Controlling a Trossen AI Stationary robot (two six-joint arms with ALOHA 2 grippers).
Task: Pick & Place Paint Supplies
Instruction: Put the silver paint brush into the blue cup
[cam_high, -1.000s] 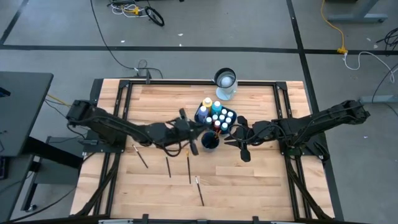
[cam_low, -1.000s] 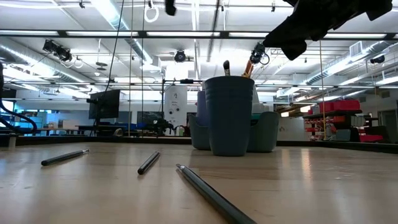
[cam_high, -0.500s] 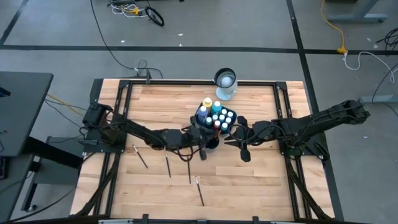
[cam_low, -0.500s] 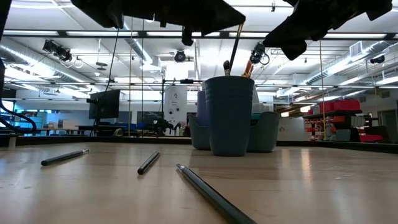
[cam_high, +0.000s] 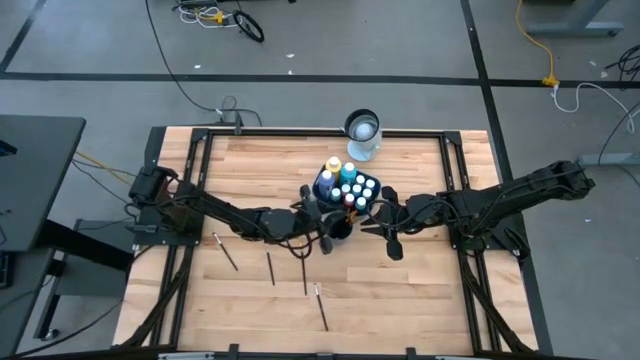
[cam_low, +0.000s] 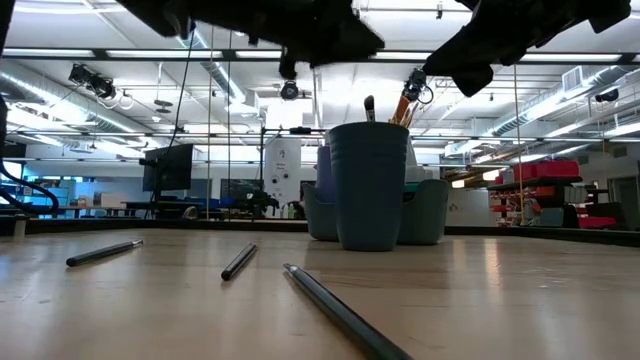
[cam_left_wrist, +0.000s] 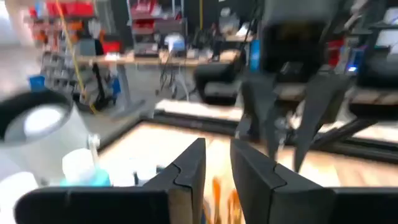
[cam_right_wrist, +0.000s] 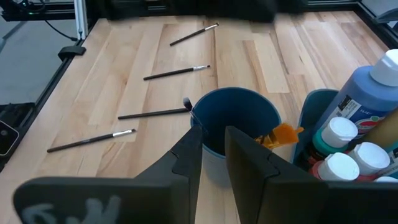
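The thin dark-handled brush (cam_low: 369, 108) held above the round blue plastic cup (cam_low: 369, 185) half a second ago now stands inside it, released by the slightly parted left gripper (cam_high: 322, 232) at the cup's nine o'clock; the narrowly gapped, empty right gripper (cam_high: 380, 222) waits at three o'clock, and the next move, judged, calls for fetching another of the loose dark brushes (cam_high: 271, 268) at seven o'clock.

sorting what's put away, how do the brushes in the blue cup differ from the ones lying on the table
The brushes in the blue cup stand up and lean, only their tips showing above the rim; the brushes on the table lie flat with their full length visible. The cup ones are bunched together; the table ones are spread apart across the wood. The table ones are thin; the cup also holds wider, orange ones.
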